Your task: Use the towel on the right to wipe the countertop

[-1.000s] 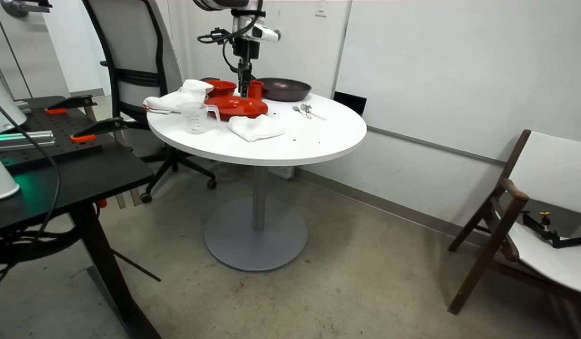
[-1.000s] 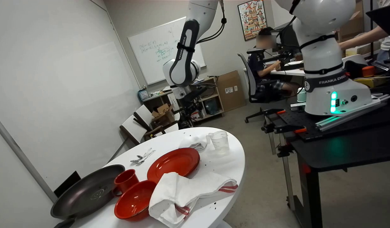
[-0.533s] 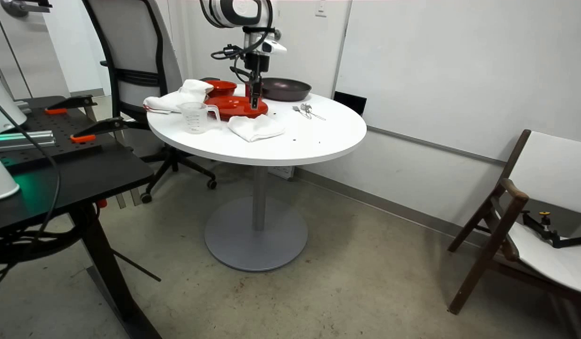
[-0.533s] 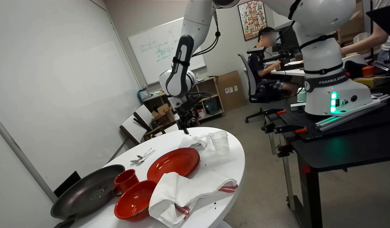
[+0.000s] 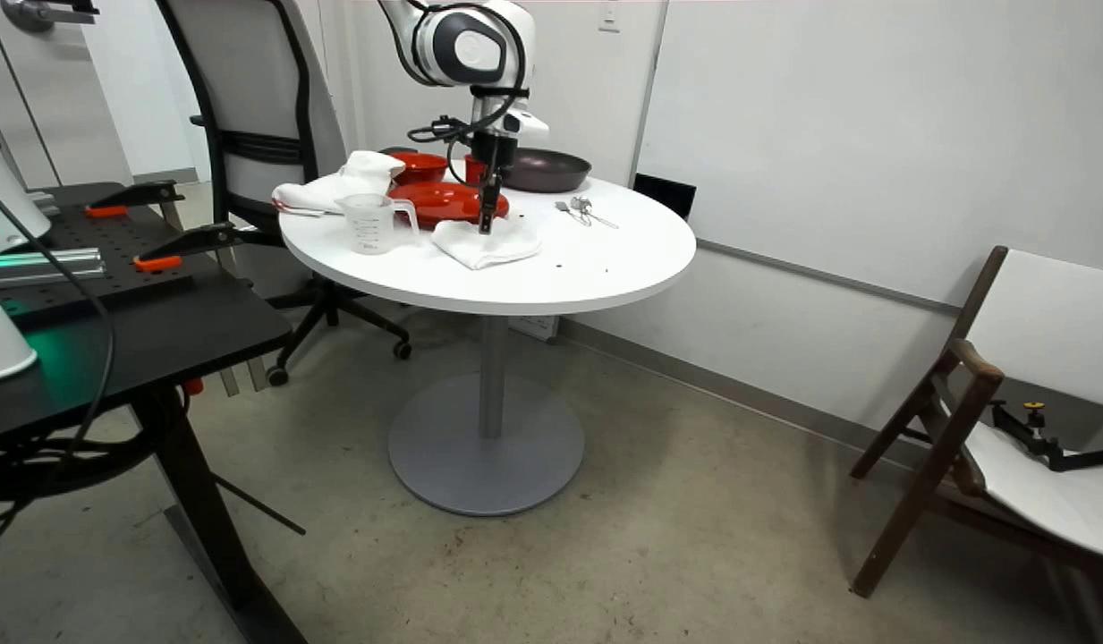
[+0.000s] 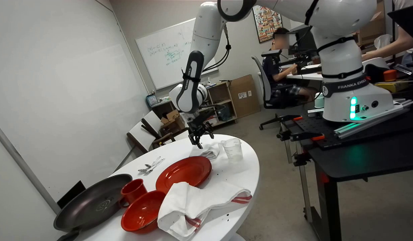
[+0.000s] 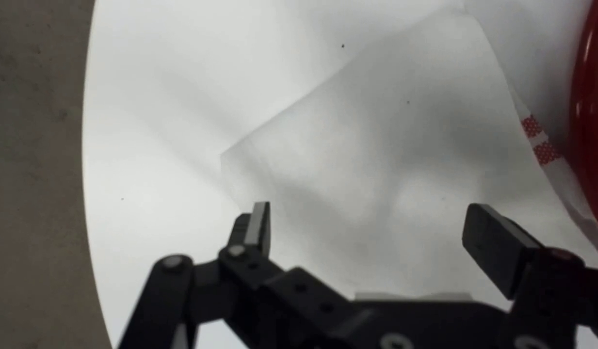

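Gripper [image 7: 366,225] has come down over the small white towel [image 7: 376,145]

It stands lower than one second ago in both exterior views, while the towel has kept its place. The towel lies rather flat on the round white countertop [image 5: 623,246]; in an exterior view it is on the near side of the red plate [image 5: 430,202] and to the right of the measuring cup [image 5: 368,224]. The fingers [image 7: 495,247] are spread wide and pinch nothing; if their tips already touch the towel, I cannot tell.

The grasp looks to me the delicate part. Because the towel is thin, fingers that stop too high may meet without catching it; if they go too low, they may press hard on the countertop. Also, the red plate is near the finger on the right in the wrist view, so a small sideways error could push it. Later, a wide wiping stroke could knock the measuring cup.
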{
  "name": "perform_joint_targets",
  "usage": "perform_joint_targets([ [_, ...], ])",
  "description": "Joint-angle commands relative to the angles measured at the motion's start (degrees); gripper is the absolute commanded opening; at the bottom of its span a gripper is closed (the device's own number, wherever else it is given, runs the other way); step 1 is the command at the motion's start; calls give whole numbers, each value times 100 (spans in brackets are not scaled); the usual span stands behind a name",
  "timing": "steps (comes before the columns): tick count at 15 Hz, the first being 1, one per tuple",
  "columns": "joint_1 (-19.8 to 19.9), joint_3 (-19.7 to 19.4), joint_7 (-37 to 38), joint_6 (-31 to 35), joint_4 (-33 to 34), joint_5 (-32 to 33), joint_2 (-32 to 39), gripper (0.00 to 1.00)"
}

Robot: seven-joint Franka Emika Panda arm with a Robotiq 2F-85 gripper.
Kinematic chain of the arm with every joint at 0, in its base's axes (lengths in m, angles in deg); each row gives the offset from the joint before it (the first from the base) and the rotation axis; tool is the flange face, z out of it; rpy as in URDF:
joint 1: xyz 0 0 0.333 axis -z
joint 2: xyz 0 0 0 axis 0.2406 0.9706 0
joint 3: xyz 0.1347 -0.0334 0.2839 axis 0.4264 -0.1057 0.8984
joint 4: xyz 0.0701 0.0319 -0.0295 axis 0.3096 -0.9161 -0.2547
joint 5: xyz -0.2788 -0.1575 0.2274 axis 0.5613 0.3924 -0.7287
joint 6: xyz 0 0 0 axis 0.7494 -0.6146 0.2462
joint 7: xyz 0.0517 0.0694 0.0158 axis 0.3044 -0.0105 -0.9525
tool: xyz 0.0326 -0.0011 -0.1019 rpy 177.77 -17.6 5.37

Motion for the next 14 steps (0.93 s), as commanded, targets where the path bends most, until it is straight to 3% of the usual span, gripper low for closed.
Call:
perform_joint_targets([
  [1, -55, -121, 106, -239, 346, -115, 334, 100],
  [14, -95, -94, 138, -313, 361, -322, 385, 100],
])
